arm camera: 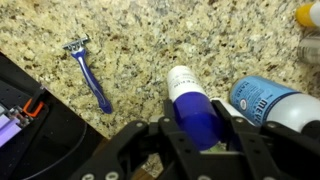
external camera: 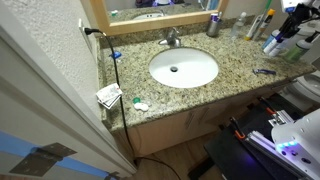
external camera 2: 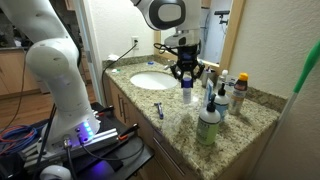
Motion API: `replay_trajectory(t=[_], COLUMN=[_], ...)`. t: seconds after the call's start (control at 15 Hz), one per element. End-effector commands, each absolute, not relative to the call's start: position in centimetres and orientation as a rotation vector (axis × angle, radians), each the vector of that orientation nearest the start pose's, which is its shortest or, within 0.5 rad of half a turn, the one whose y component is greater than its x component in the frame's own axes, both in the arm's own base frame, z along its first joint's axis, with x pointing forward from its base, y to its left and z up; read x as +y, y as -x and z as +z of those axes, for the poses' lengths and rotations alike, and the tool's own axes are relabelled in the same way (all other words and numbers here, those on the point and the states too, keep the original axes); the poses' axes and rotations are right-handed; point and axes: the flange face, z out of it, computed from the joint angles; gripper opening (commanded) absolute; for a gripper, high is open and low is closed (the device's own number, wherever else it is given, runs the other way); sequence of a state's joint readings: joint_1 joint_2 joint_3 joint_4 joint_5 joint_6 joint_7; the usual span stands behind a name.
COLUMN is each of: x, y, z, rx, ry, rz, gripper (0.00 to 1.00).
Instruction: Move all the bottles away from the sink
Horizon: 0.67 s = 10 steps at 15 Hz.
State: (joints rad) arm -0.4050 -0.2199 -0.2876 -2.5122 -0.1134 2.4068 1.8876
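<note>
Over granite counter (arm camera: 130,40), pincer (arm camera: 200,124) clasps blue-capped white bottle (arm camera: 192,103).

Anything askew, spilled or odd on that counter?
Nothing spilled or broken that I can see. One oddity: a blue razor lies loose on the granite counter, head uncovered, close to its front edge in an exterior view. The gripper is closed on the blue-capped white bottle, which looks normal.

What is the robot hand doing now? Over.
Gripper shut on the blue-capped white bottle, beside the sink. A second bottle close beside it, may get bumped. Blue razor lies apart, clear of the grip.
</note>
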Motion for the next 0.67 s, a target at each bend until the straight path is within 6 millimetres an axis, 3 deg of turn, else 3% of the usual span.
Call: replay_trajectory(t=[0.0,0.07,0.2,0.27,0.6], x=[-30.5,-30.0,-30.5,-30.5,-31.5], y=[-33.0,-33.9,-33.3,-33.3,-33.3], z=[34.5,35.6,34.9,34.8,32.5], rx=[2.994,2.970,2.991,2.994,3.050], ry=[0.842,0.903,0.867,0.862,0.771], rz=[-0.157,-0.140,-0.130,-0.129,-0.112], gripper=[0.16,0.41,0.41,0.16,0.16])
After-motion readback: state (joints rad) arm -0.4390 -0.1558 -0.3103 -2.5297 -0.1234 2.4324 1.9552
